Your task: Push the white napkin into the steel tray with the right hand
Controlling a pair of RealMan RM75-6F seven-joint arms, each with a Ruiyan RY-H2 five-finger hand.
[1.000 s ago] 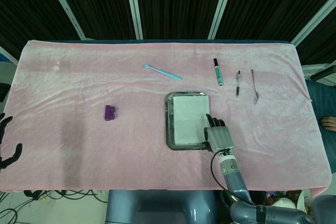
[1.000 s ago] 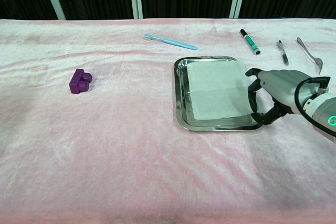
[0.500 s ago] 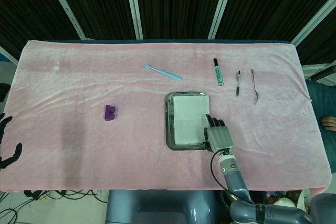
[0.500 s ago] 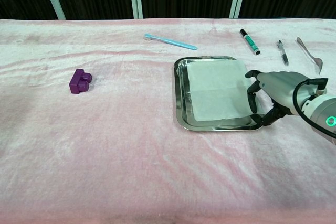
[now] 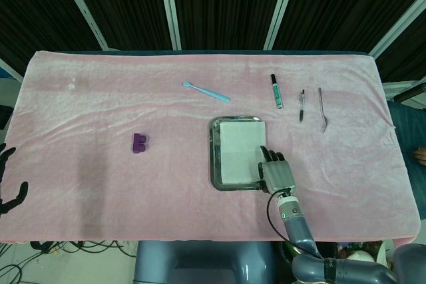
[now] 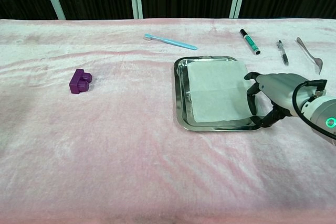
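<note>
The white napkin (image 5: 237, 149) (image 6: 218, 91) lies flat inside the steel tray (image 5: 214, 157) (image 6: 179, 93) near the table's middle, its right edge reaching the tray's right rim. My right hand (image 5: 277, 175) (image 6: 278, 97) sits at the tray's near right corner, fingers curled down with their tips at the rim and the napkin's edge, holding nothing. My left hand (image 5: 6, 184) shows only as dark fingers at the far left edge of the head view, spread apart and off the table.
A purple block (image 5: 140, 143) (image 6: 80, 81) lies left of the tray. Behind it are a light blue toothbrush (image 5: 206, 92) (image 6: 170, 41), a marker (image 5: 275, 91) (image 6: 249, 41), a pen (image 5: 301, 105) (image 6: 282, 52) and a spoon (image 5: 322, 110) (image 6: 310, 53). Pink cloth covers the table.
My right hand has edged slightly downward, and the napkin's right edge looks unchanged at the rim. The left hand is unchanged.
</note>
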